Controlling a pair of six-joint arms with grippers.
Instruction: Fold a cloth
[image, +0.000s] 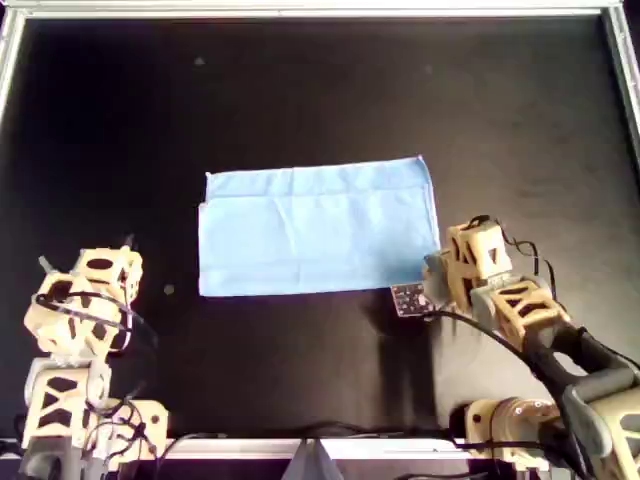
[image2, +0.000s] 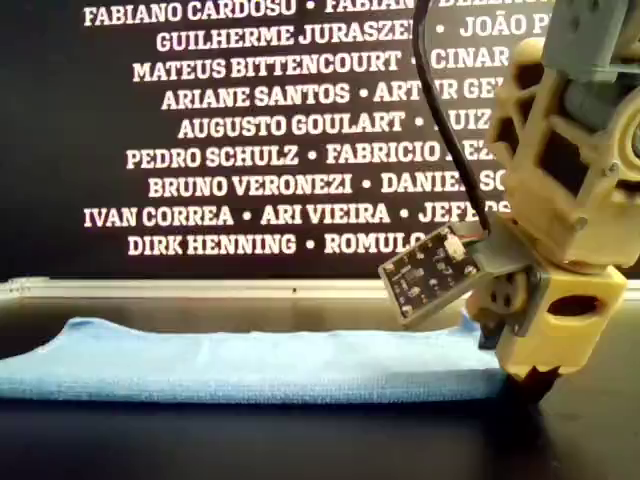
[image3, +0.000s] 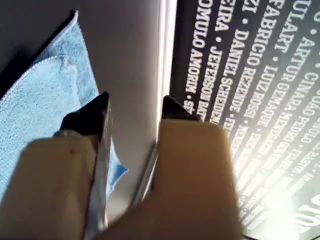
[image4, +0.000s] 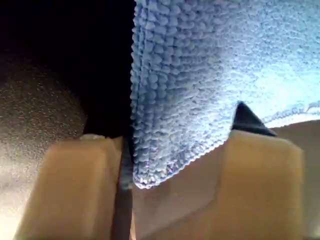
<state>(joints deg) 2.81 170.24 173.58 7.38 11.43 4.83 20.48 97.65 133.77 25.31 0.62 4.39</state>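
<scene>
In the overhead view we see the cloth (image: 318, 230) lying in the middle of the black table (image: 300, 90) as a wide rectangle, seemingly already doubled, since one layer's edge sits slightly off the other along its upper left. The right gripper (image: 432, 272) is at the cloth's lower right corner; the left gripper (image: 128, 243) is parked at the lower left of the frame, well apart from the fabric.

In the exterior view the cloth (image2: 250, 365) lies flat and low, with the right arm planted at its end on the exterior view's right. A dark wall of white printed names (image2: 290, 130) stands behind the table.

The left wrist view shows the left gripper (image3: 134, 107) with its jaws apart and nothing between them.

The right wrist view shows the right gripper (image4: 182, 125) spread wide with the cloth's corner (image4: 150, 175) lying between the jaws, not yet pinched. We judge the step in hand is taking that corner: close on both layers, deep enough to clear the hem, then lift gently so the fabric below does not drag.

The table looks matt with a metal rim (image: 300, 8).
</scene>
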